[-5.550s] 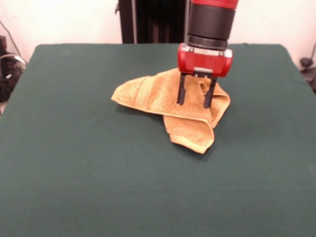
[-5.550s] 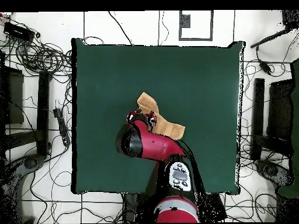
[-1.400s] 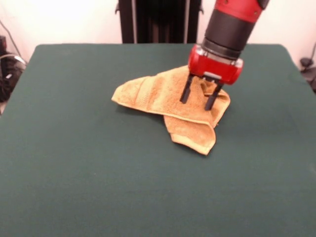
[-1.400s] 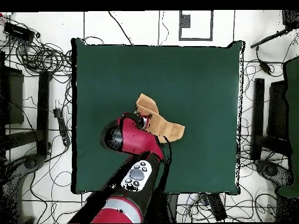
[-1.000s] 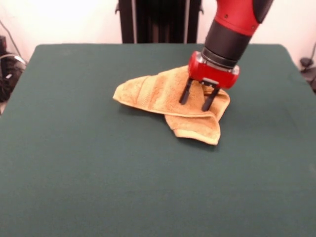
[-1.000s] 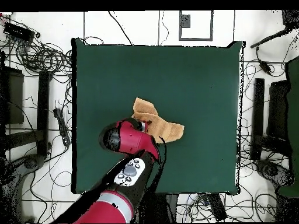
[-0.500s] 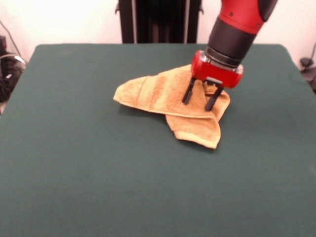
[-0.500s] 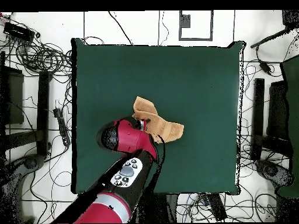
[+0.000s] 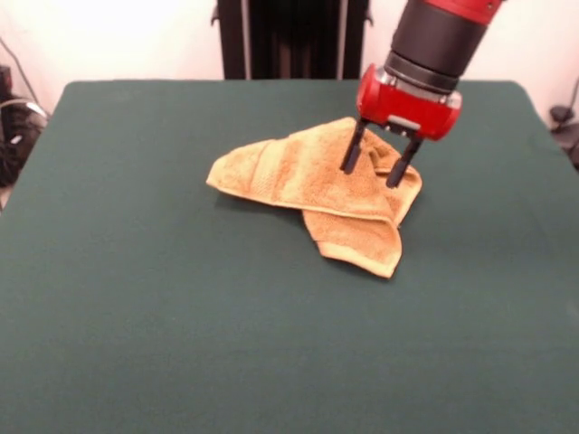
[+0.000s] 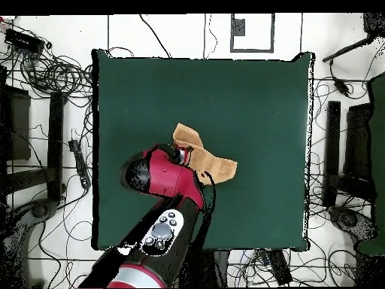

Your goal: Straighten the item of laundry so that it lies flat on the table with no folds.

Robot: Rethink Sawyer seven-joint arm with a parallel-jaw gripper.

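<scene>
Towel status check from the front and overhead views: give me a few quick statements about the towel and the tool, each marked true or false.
1. The towel lies flat with no folds. False: it is bunched, with one flap folded under toward the camera in the front view.
2. The tool is open, its two fingers apart above the towel. True.
3. The tool is clamped on a corner of the towel and lifting it. False: nothing is held between the fingers, and the towel rests on the table.
4. The towel is the only loose thing on the table. True.
5. In the overhead view the towel hangs over the table's edge. False: it sits well inside the green surface, near the middle.
</scene>
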